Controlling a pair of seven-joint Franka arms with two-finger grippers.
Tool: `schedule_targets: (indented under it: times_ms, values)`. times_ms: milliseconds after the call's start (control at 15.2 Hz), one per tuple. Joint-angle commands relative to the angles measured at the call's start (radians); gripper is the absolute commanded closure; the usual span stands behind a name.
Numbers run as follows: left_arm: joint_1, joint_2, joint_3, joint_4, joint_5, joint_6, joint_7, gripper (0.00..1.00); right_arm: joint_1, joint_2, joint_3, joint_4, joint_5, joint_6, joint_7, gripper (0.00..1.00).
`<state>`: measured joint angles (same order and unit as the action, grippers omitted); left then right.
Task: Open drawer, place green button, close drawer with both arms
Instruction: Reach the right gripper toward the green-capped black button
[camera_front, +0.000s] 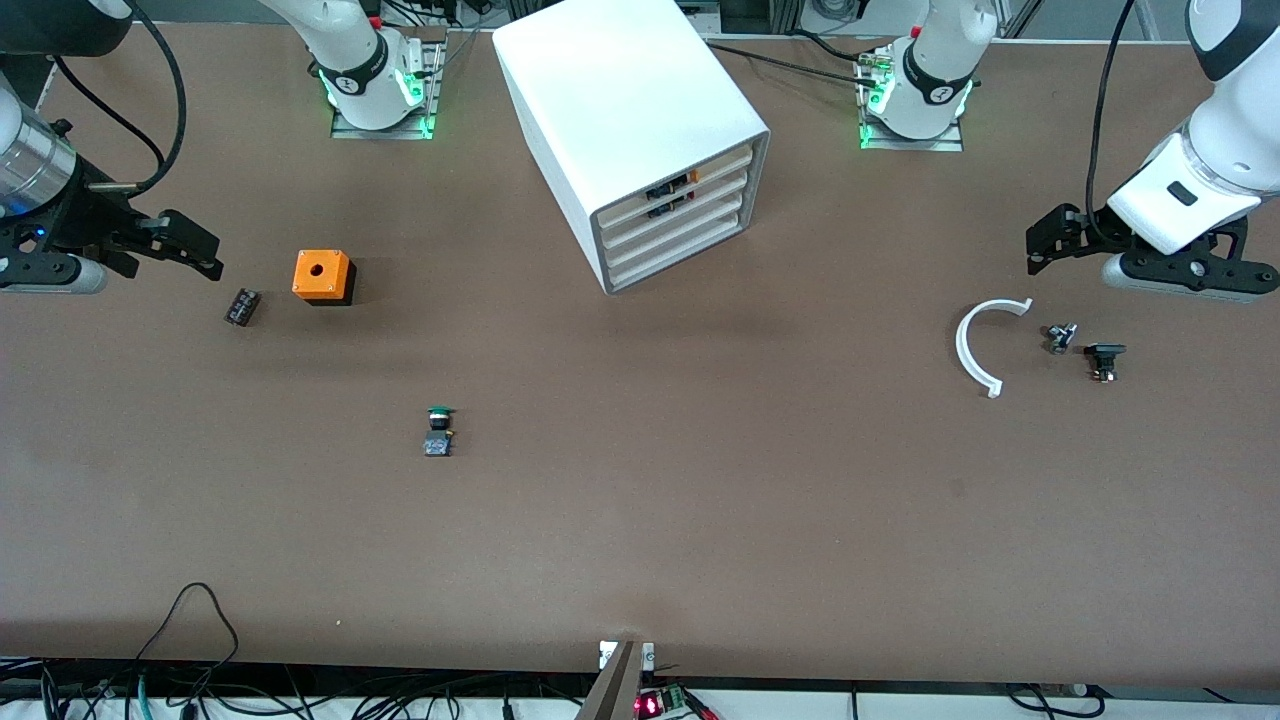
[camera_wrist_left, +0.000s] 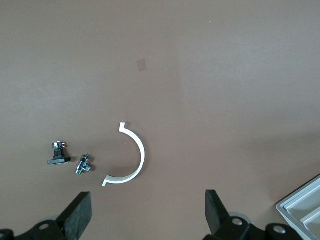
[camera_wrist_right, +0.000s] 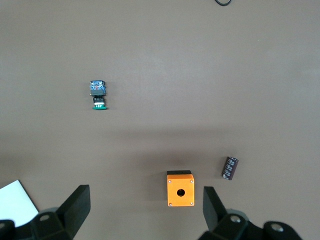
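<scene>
The white cabinet (camera_front: 620, 110) stands at the table's back middle with all four drawers shut. The drawer (camera_front: 680, 232), third from the top, has a plain cream front. The button (camera_front: 438, 430), green cap and black-grey body, lies on its side on the bare table, nearer the front camera than the cabinet; it also shows in the right wrist view (camera_wrist_right: 99, 94). My right gripper (camera_front: 205, 255) hangs open and empty over the table at the right arm's end, by the orange box (camera_wrist_right: 180, 189). My left gripper (camera_front: 1040, 250) hangs open and empty at the left arm's end.
The orange box (camera_front: 322, 276) with a round hole and a small black part (camera_front: 242, 306) lie under the right gripper (camera_wrist_right: 145, 202). A white curved piece (camera_front: 980, 345) and two small black parts (camera_front: 1060, 337) (camera_front: 1104, 359) lie under the left gripper (camera_wrist_left: 147, 205).
</scene>
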<state>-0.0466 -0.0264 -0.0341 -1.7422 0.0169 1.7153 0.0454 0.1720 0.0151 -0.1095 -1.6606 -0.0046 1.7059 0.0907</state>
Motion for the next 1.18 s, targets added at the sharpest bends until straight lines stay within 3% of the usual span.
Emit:
schedule_targets:
  times_ms: [0,526,658,1118]
  values:
    - [-0.006,0.014,-0.003,0.033,-0.005,-0.023,-0.010,0.00,0.003,0.009,-0.001,0.025,-0.002,-0.005,-0.011,0.00]
    - [-0.003,0.014,-0.015,0.033,-0.005,-0.023,-0.010,0.00,0.024,0.037,0.004,-0.014,-0.002,-0.023,-0.022,0.00]
    - [-0.004,0.013,-0.015,0.033,-0.005,-0.023,-0.012,0.00,0.055,0.081,0.004,-0.002,0.003,0.000,-0.014,0.00]
    - [-0.004,0.013,-0.016,0.033,-0.005,-0.025,-0.012,0.00,0.130,0.247,0.004,-0.001,0.026,0.245,0.038,0.00]
